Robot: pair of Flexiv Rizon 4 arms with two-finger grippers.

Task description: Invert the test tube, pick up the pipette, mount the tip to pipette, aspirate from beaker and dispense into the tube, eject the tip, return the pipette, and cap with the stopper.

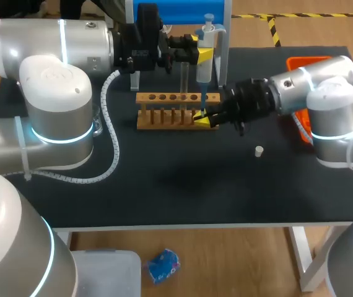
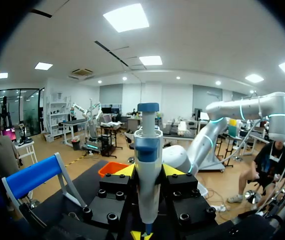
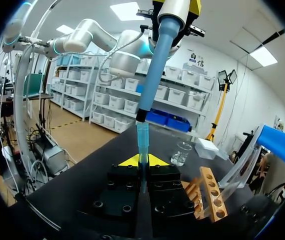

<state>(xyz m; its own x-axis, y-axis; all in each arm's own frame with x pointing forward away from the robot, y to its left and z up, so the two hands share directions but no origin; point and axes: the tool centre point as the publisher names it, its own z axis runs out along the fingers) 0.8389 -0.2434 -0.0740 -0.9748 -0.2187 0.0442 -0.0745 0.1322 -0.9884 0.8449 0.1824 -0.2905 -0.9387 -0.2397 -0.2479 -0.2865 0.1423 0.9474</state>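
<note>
Pipette (image 1: 205, 59) clamped by left fingers (image 2: 125, 171), its tip (image 3: 142, 175) by right fingers (image 3: 127, 161); rack (image 1: 164, 114) alongside, stopper (image 1: 259, 150) apart.

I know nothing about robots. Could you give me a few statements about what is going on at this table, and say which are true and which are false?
1. The left gripper holds the pipette upright. True.
2. The small white stopper sits in the wooden rack. False: it lies on the black table, apart from the rack.
3. The pipette's tip is dipped in the beaker. False: the tip points down at the right gripper, and the beaker stands apart, beyond it.
4. An orange bin sits near the table's far right edge, partly hidden by the right arm. True.
</note>
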